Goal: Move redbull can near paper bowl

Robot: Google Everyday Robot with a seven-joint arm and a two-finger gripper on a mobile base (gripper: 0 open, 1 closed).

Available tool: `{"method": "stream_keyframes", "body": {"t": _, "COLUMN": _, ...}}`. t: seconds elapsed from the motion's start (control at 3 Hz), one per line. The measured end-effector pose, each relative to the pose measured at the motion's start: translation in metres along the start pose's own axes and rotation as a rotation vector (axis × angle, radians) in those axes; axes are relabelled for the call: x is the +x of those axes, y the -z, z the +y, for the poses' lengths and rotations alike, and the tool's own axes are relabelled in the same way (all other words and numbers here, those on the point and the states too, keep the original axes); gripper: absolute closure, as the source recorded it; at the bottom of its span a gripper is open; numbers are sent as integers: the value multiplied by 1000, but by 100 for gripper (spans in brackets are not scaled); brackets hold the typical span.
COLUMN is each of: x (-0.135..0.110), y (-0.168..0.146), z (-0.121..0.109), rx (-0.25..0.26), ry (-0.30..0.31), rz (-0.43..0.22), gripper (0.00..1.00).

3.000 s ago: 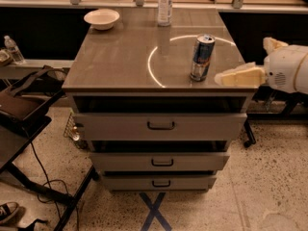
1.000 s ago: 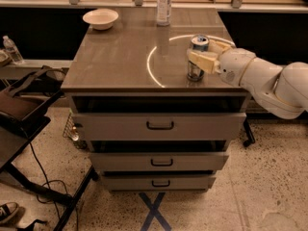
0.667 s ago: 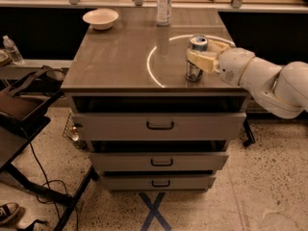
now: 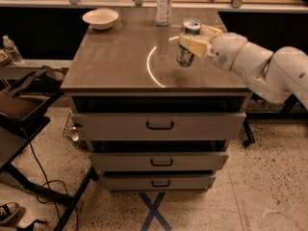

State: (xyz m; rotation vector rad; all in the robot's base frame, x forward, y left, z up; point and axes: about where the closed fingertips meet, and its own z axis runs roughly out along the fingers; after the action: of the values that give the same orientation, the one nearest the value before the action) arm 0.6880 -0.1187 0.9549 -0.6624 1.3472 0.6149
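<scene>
Camera view: redbull can (image 4: 185, 57) inside pincer (image 4: 190, 42), aloft

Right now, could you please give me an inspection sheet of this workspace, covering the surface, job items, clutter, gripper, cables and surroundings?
Surface: brown cabinet top bearing a white arc; three drawers below.
Job's things: redbull can held, seemingly just above the top, right of centre; paper bowl at the back left corner, well apart from it.
Clutter: clear plastic bottle upright at the back edge.
Gripper: gripper shut on the can, reaching in from the right.
Cables: black cable on the floor, left.
Surroundings: small water bottle at left; blue tape X and a shoe on the floor.
</scene>
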Motion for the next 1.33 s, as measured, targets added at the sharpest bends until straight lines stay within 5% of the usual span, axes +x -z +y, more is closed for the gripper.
{"method": "stream_keyframes", "body": {"t": 0.67, "x": -89, "y": -85, "z": -27, "rx": -45, "ry": -29, "rz": -102, "gripper": 100}}
{"method": "stream_keyframes", "body": {"t": 1.0, "x": -99, "y": -157, "z": -47, "rx": -64, "ry": -65, "rz": -54, "gripper": 100}}
{"method": "stream_keyframes", "body": {"t": 1.33, "x": -73, "y": -221, "z": -47, "rx": -80, "ry": -124, "rz": 11, "gripper": 100}}
